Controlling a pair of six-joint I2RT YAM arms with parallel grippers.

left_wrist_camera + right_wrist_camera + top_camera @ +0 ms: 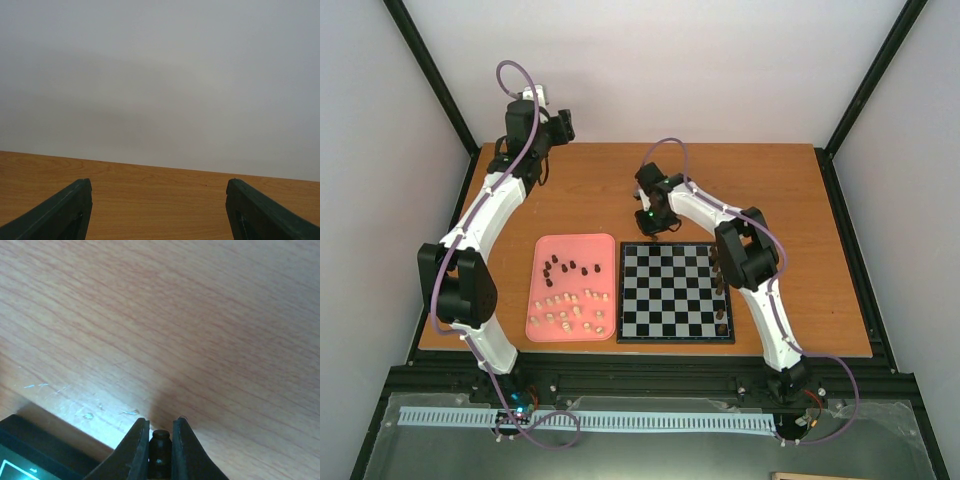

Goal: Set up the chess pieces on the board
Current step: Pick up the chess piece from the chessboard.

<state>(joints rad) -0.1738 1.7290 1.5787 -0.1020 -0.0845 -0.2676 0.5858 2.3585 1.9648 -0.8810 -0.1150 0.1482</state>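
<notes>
The board (672, 292) lies flat at mid-table, black and grey checks. A few dark chess pieces (720, 270) stand along its right edge. Several dark pieces (570, 266) and cream pieces (570, 310) lie in the pink tray (605, 245) left of it. My right gripper (650, 226) hovers just beyond the board's far left corner, shut on a dark chess piece (160, 447); the board's corner (30, 450) shows at the lower left of the right wrist view. My left gripper (552, 130) is open and empty at the table's far left edge, its fingers (65, 212) wide apart over bare wood.
The wooden table (770, 200) sits inside a black frame with pale walls around it. The right arm's elbow (745, 255) hangs over the board's right side. The left arm (470, 260) arcs along the table's left edge beside the tray.
</notes>
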